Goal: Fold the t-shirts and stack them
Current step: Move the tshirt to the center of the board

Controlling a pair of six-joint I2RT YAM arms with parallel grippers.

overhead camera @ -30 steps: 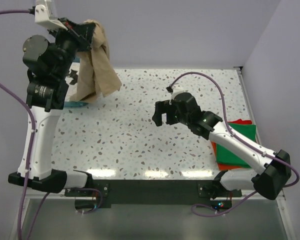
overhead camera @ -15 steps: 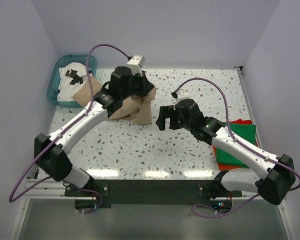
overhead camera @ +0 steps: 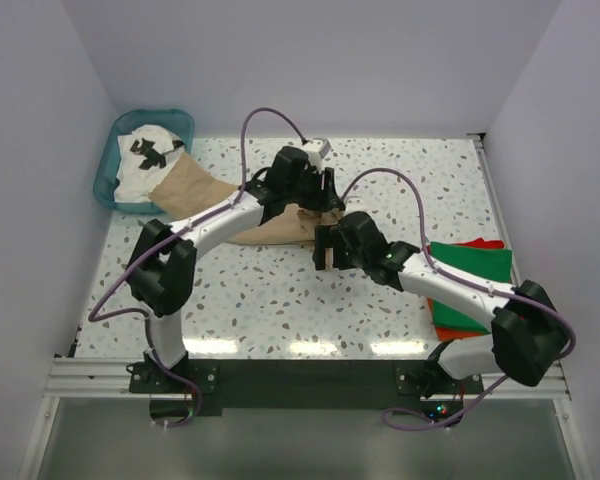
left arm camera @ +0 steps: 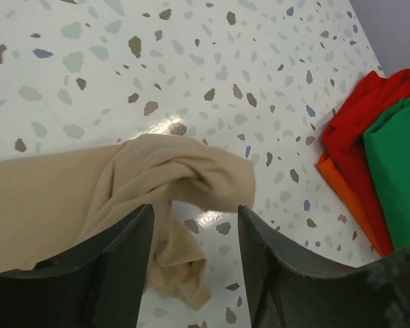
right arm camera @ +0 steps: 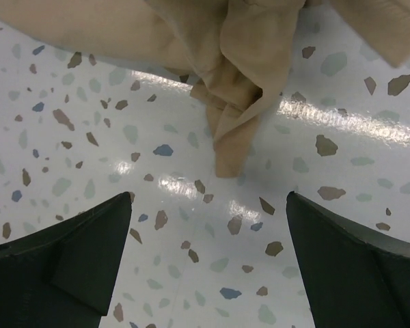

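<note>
— What does the overhead view show?

— The left claw (overhead camera: 320,195) reaches over the far middle of the speckled table (overhead camera: 280,300). The tan t-shirt (overhead camera: 195,190) trails from beneath it as a long soft strip towards the teal basket (overhead camera: 105,170), where the white printed t-shirt (overhead camera: 145,160) lies crumpled. The right claw (overhead camera: 325,248) sits just near of the left one. Well to its right, the green t-shirt (overhead camera: 475,275) lies folded flat on the red-orange t-shirt (overhead camera: 440,325).

— And the left wrist view?

— The left claw's dark fingers (left arm camera: 123,266) stand apart. A bunched, wrinkled end of the tan t-shirt (left arm camera: 157,171) lies on the glossy terrazzo ahead of and between them. It looks loose, not pinched, though the folds hide any contact. Off to the right are the squared folded edges of the red-orange t-shirt (left arm camera: 348,130) and the green t-shirt (left arm camera: 396,171).

— The right wrist view?

— The right claw (right arm camera: 208,205) is spread wide and holds nothing. The tan t-shirt (right arm camera: 239,82) lies straight ahead, and one twisted tip of it points down towards the gap.
</note>
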